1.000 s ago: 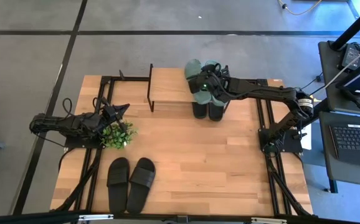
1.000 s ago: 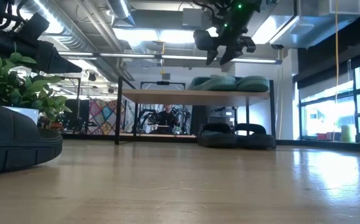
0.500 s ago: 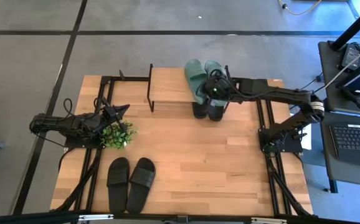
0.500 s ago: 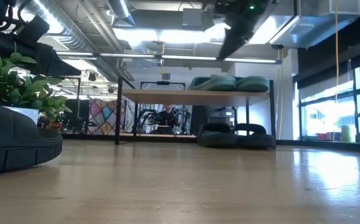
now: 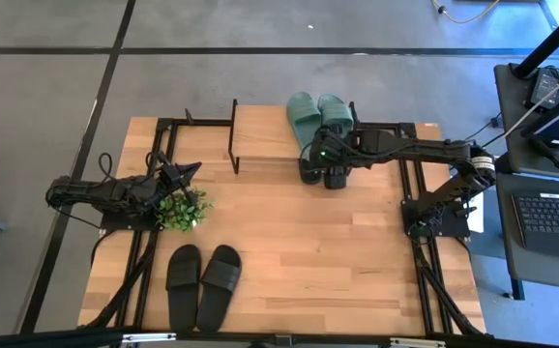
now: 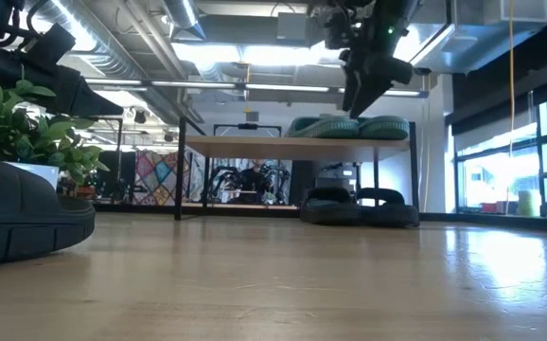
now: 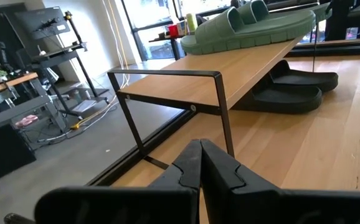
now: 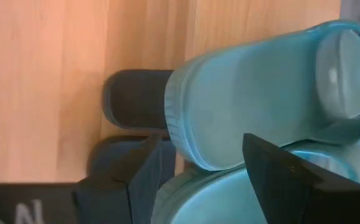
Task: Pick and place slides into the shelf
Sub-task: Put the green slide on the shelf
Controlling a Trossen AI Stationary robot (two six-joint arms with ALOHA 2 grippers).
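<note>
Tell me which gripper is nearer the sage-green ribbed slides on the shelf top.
Right. The right gripper hangs open just above the sage-green ribbed slides, while the left gripper sits shut across the table beside the small green plant.

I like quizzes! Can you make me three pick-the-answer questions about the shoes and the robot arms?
1. Where are the green slides?
A. on top of the shelf
B. on the floor
C. beside the plant

2. How many black slides lie near the table's front edge?
A. none
B. two
C. five

3. How are the right gripper's fingers?
A. shut tight
B. holding the plant
C. open

Answers:
1 A, the green pair rests on the shelf's plank, with a black pair underneath.
2 B, one pair lies side by side there.
3 C, its two fingers stand apart above the green slides, gripping nothing.
</note>
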